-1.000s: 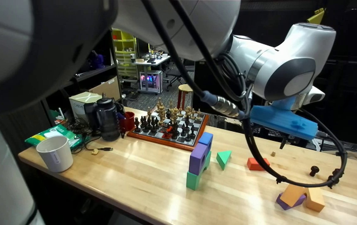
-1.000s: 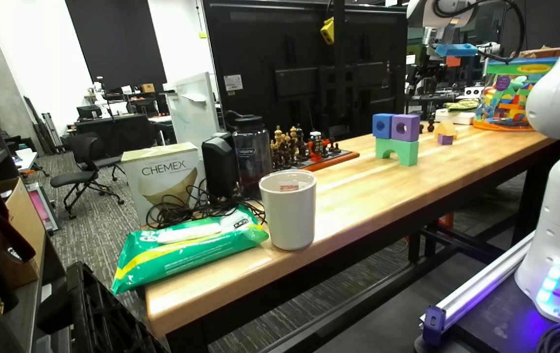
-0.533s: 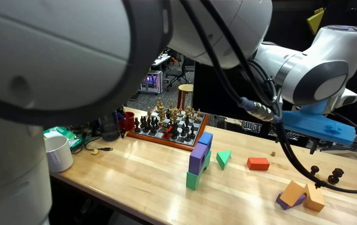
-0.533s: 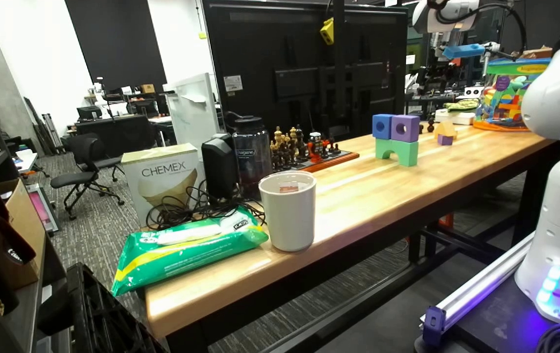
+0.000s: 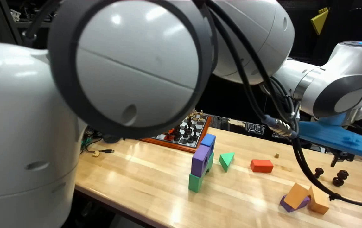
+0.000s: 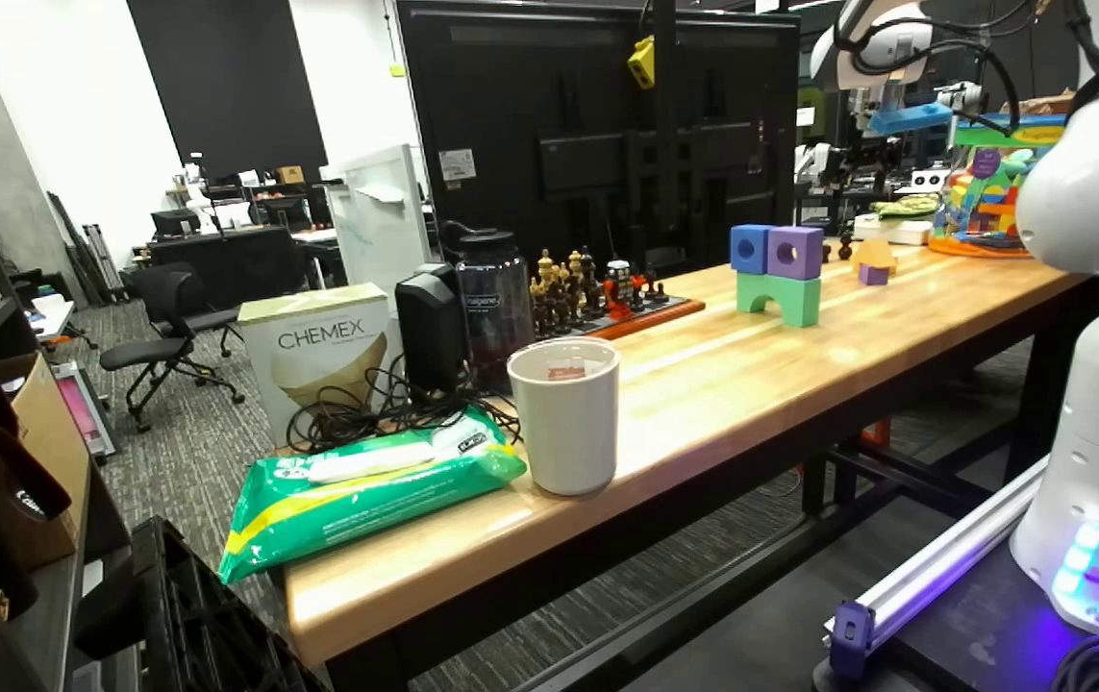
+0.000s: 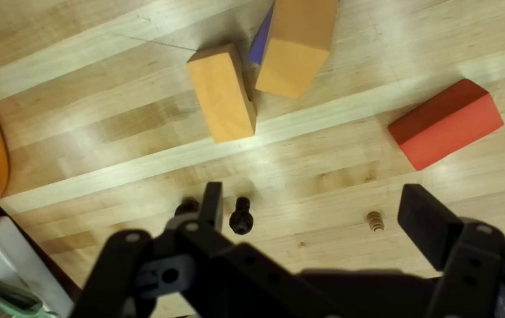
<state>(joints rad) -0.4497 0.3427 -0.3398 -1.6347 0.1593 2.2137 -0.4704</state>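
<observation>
- The tool (image 7: 314,205) hangs above the counter (image 7: 102,110), released: its fingers (image 7: 211,203) stand wide apart, gripping and touching nothing.
- Nearest are the dark pieces (image 7: 241,221), on the counter below; in the wrist view one shows in the gap, close by the left-hand finger, and the other is partly hidden behind that finger.
- The uncovered one's longer side runs up and down the wrist view, crosswise to the line joining the fingers; whether it stands or lies is hard to tell.
- The tan piece (image 7: 375,221) shows in the same gap, by the opposite finger.
- The orange blocks (image 7: 221,95) are farther toward the top of that view; the red block (image 7: 451,128) is up and to the right, its long axis slanting.
- A single arm (image 5: 139,63), so no nearer one to choose.
- Count near the tool: two dark pieces, one tan piece, one red block, two orange blocks, one low purple block (image 5: 290,204) with an orange one seemingly tilted on it.
- Count farther off: one blue block (image 5: 208,141) and one upper purple block (image 5: 200,161) side by side on one green arch (image 5: 196,183); one green triangle (image 5: 226,160); one chess board (image 5: 176,146); one cup (image 6: 566,432).
</observation>
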